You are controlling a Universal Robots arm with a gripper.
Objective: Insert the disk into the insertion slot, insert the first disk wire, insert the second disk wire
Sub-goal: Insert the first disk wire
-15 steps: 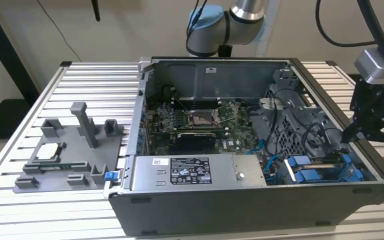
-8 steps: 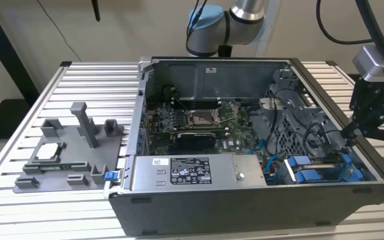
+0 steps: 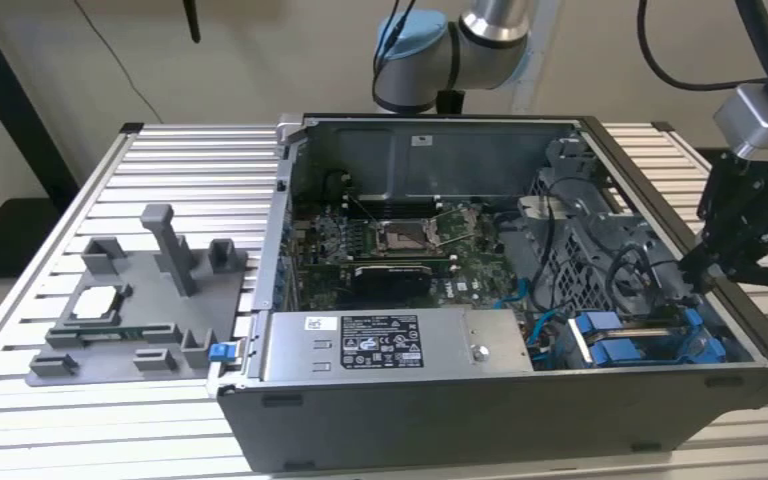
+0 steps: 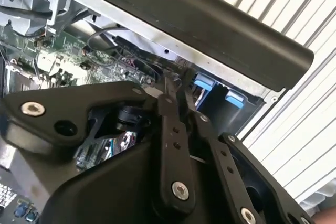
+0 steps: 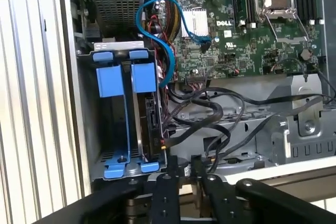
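Note:
The grey drive cage [image 5: 86, 129] holds two blue-framed drives side by side. The disk [image 5: 151, 124] sits edge-on in the insertion slot, its blue frame [image 5: 143, 76] facing outward, beside the other blue-fronted drive [image 5: 109, 80]. In the exterior view the blue frames [image 3: 618, 350] lie at the case's front right corner. My gripper [image 5: 184, 165] hangs just off the disk's rear end, its black fingers [image 4: 169, 103] open among loose black wires [image 5: 210, 129]. No wire is pinched between them. In the exterior view the gripper [image 3: 694, 278] dips over the case's right wall.
A blue data cable [image 5: 168, 51] loops from the motherboard [image 5: 236, 30] toward the cage. The power supply [image 3: 398, 343] fills the case's front. A grey fixture [image 3: 144, 300] with parts stands on the slatted table at the exterior view's left. The case's black wall [image 4: 210, 19] runs close by.

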